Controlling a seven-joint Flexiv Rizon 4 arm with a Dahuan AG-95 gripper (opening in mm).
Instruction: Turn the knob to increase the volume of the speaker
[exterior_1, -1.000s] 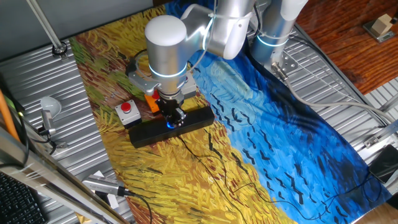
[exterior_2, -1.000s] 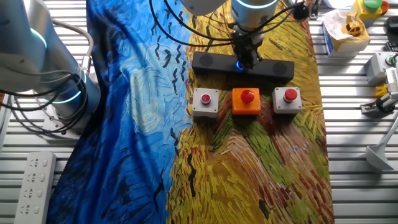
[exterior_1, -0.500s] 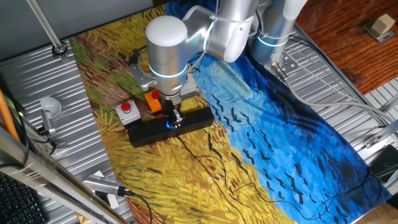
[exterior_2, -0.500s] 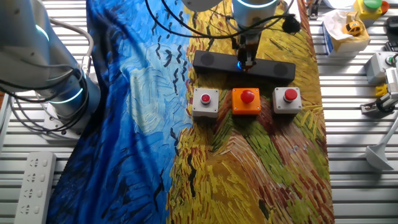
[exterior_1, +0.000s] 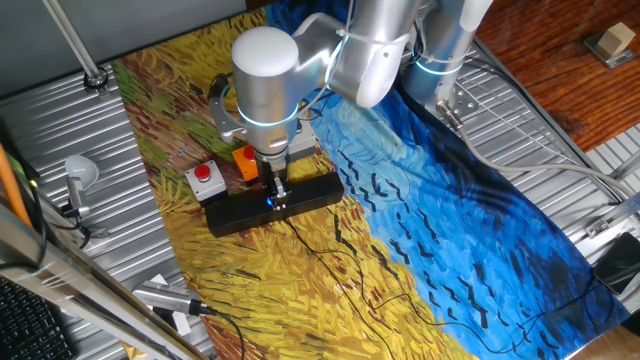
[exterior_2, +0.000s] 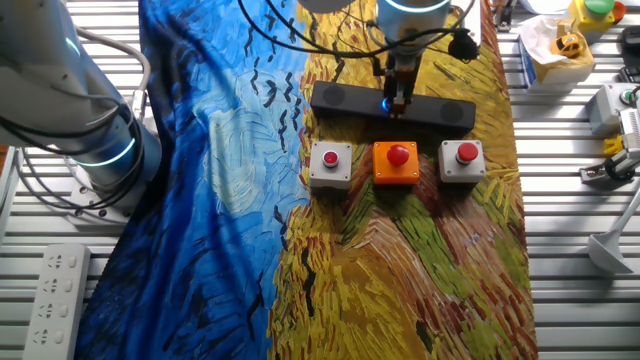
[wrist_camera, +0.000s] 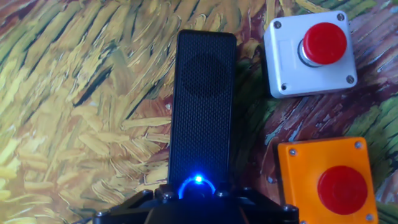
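Tool (exterior_1: 276, 196) stands vertical over the small round black knob ringed in blue light (wrist_camera: 198, 185), midway along the long matte black speaker bar (wrist_camera: 202, 99) on the painted-cloth bench (exterior_1: 330, 290), evidently aligned for turning. Its fingers seem closed around the knob, though contact is hidden. Red-button boxes, grey (wrist_camera: 310, 55) and orange (wrist_camera: 323, 180), sit beside, apart.

**Occlusions and cut-offs**

Small round black knob (wrist_camera: 198, 186) mostly hidden under the black two-finger gripper (wrist_camera: 198, 202), only its blue glow showing; jaw spacing indiscernible; long matte black speaker bar (wrist_camera: 203, 99) and orange button box (wrist_camera: 323, 180) cut off by hand view's bottom edge.
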